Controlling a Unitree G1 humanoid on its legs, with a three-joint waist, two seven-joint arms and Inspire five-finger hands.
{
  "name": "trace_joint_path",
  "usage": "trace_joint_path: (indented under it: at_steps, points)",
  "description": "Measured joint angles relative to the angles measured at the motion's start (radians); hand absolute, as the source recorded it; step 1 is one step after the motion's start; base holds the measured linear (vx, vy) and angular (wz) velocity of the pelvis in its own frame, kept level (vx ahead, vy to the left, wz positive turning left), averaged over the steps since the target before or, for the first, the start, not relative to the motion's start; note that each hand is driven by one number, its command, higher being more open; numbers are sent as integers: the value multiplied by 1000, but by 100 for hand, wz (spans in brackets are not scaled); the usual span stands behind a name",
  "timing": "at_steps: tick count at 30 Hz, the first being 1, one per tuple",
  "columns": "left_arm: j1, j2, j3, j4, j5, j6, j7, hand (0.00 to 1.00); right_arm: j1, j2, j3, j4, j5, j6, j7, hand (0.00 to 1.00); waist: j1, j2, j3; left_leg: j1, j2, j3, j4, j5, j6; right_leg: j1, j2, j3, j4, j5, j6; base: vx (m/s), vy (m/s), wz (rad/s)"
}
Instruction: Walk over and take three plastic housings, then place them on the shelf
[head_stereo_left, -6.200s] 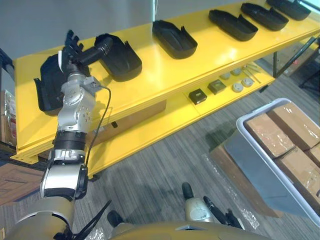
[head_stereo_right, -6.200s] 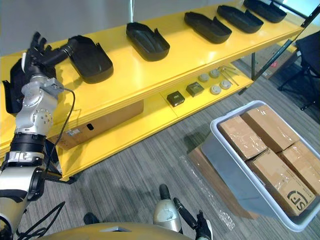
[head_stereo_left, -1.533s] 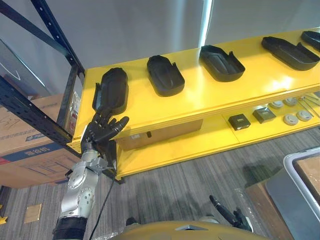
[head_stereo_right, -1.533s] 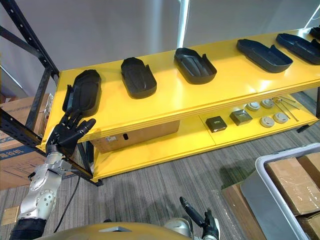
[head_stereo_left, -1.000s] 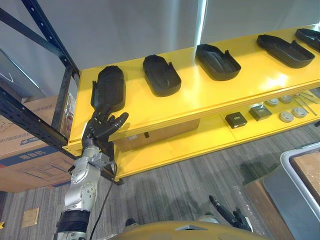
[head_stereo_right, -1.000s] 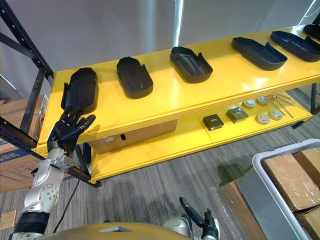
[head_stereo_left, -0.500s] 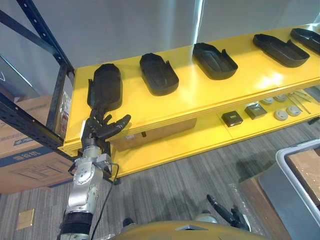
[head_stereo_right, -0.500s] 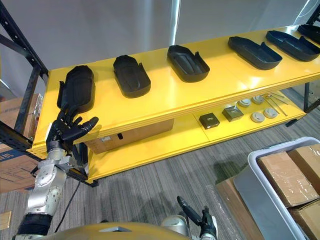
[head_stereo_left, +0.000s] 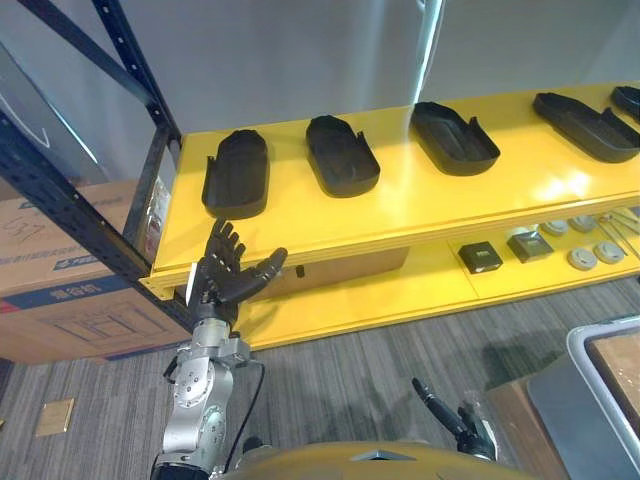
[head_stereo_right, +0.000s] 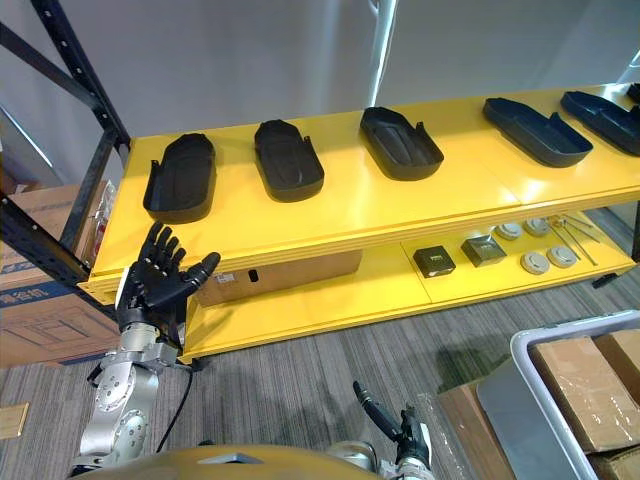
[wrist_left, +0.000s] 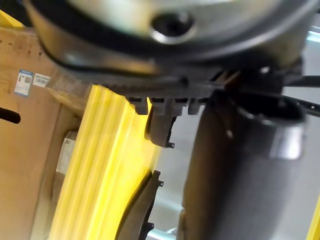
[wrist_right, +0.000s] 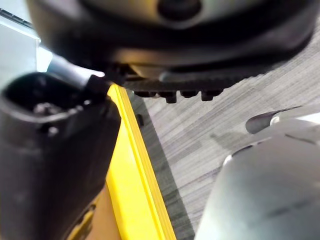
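On the shelf (head_stereo_left: 420, 205), beyond the left hand (head_stereo_left: 220, 280) with fingers (head_stereo_left: 226, 242) spread empty, the nearest housing (head_stereo_left: 237, 175) is judged light, rigid, rim-graspable.

Black housings (head_stereo_left: 341, 155) lie in a row along the yellow shelf (head_stereo_left: 400, 215). The left hand (head_stereo_left: 222, 278) hovers before the shelf's near left corner, fingers spread and empty, apart from the leftmost housing (head_stereo_left: 237, 174). The right hand (head_stereo_left: 462, 425) hangs low, near right. Small parts (head_stereo_left: 481, 257) sit on the lower shelf (head_stereo_left: 400, 285).
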Motion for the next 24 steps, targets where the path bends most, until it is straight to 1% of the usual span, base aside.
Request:
trace_joint_path:
  at_steps: [2, 9, 10, 16, 20, 21, 24]
  points:
    - [0, 0, -11, 7, -1, -11, 8, 100, -6, -3, 2, 20, 10, 0, 6, 100, 1, -2, -4, -8, 0, -8, 0, 2, 1, 0, 0, -7, 0, 0, 0, -55, -14, 12]
    - [1, 1, -18, 22, 44, -26, 112, 100, -34, -6, 17, 83, 29, -1, 44, 100, 3, -18, -22, -17, 0, -17, 0, 4, 1, 0, 0, -15, -10, 0, 0, -14, -4, 3]
    - [0, 2, 7, 22, 73, -59, 154, 100, -80, -2, -9, 135, 38, 6, 42, 100, 25, -38, -25, -18, 0, -26, -1, 2, -1, 15, 1, -31, -17, -4, -7, 0, 0, 0]
    - [0, 2, 17, 21, 73, -59, 154, 100, -78, -2, -17, 136, 40, 7, 43, 100, 25, -41, -24, -19, 0, -28, 0, 2, -1, 15, 1, -32, -17, -3, -7, 0, 0, 1]
    - [-10, -2, 75, 21, 72, -64, 156, 100, -70, 4, -78, 140, 99, 7, 59, 100, 22, -45, -20, -51, -3, -61, 0, 5, 2, 10, 2, -63, -16, -6, -12, -4, -4, 20]
    - [-10, -4, 100, 21, 71, -67, 157, 100, -61, 8, -99, 142, 127, 7, 64, 100, 24, -47, -18, -55, -3, -71, 0, 7, 2, 11, 3, -69, -14, -10, -17, 4, -13, 26]
    - [-13, -14, 162, 21, 71, -78, 177, 100, -54, 17, -144, 143, 148, 21, 80, 100, 27, -49, -19, -74, -6, -98, 3, 10, 4, 14, 4, -97, -12, -19, -32, 10, -14, 26]
